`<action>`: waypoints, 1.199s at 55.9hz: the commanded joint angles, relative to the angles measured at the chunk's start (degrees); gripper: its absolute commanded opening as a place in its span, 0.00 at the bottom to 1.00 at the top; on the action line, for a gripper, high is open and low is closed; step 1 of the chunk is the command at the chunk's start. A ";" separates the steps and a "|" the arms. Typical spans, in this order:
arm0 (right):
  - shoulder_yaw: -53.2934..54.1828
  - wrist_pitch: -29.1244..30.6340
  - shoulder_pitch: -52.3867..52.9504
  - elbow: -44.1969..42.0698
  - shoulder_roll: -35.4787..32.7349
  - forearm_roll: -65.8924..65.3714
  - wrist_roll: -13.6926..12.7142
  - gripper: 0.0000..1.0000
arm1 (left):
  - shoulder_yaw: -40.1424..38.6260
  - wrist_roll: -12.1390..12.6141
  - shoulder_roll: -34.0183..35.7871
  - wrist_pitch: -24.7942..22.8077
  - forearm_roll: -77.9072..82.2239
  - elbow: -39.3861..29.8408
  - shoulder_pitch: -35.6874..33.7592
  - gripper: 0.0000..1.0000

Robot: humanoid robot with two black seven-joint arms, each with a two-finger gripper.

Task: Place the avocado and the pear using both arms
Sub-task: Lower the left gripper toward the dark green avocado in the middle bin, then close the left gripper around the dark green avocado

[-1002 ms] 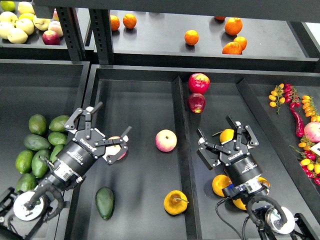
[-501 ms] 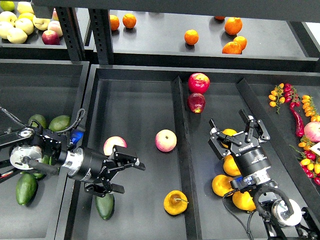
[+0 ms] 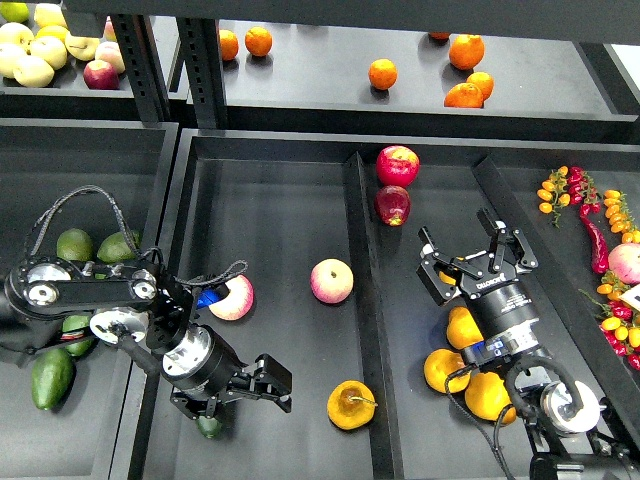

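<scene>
The dark green avocado (image 3: 208, 428) lies at the front of the middle tray, mostly hidden under my left wrist; only its near tip shows. My left gripper (image 3: 284, 392) is low just right of it, fingers pointing right, open and empty. The yellow-orange pear (image 3: 350, 405) with its brown stem lies a little further right, near the divider, apart from the gripper. My right gripper (image 3: 474, 262) is open and empty, hovering above the fruit pile in the right compartment, far from the pear.
Two pink apples (image 3: 331, 281) (image 3: 232, 298) lie in the middle tray. Red apples (image 3: 397, 165) sit beyond the raised divider (image 3: 361, 300). Orange fruit (image 3: 442, 370) piles under my right arm. Lighter avocados (image 3: 52, 378) fill the left bin. Peppers and tomatoes (image 3: 590, 230) lie far right.
My left arm has swung down and forward, bringing its gripper low over the dark avocado, which is now mostly covered. My right gripper has shifted slightly right and back.
</scene>
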 commanded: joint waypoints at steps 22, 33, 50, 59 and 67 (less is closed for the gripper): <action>-0.09 0.09 0.01 -0.17 0.00 0.09 -0.01 0.99 | 10.49 0.00 -3.33 0.01 0.35 12.67 -1.55 0.99; -0.09 0.18 0.01 -0.17 0.00 0.09 -0.01 0.99 | 11.54 0.00 -3.51 0.01 0.35 17.59 -1.55 0.99; -0.09 0.27 0.01 -0.17 0.00 0.09 -0.01 0.99 | 11.72 0.00 -6.76 0.01 0.18 21.03 -0.84 0.99; -0.01 0.27 0.01 -0.17 0.00 0.09 -0.01 0.99 | 11.72 0.00 -9.57 0.01 0.09 22.61 -0.58 0.99; -0.01 0.27 0.01 -0.17 0.00 0.09 -0.01 0.99 | 11.72 0.00 -11.24 0.01 0.00 24.54 -0.23 0.99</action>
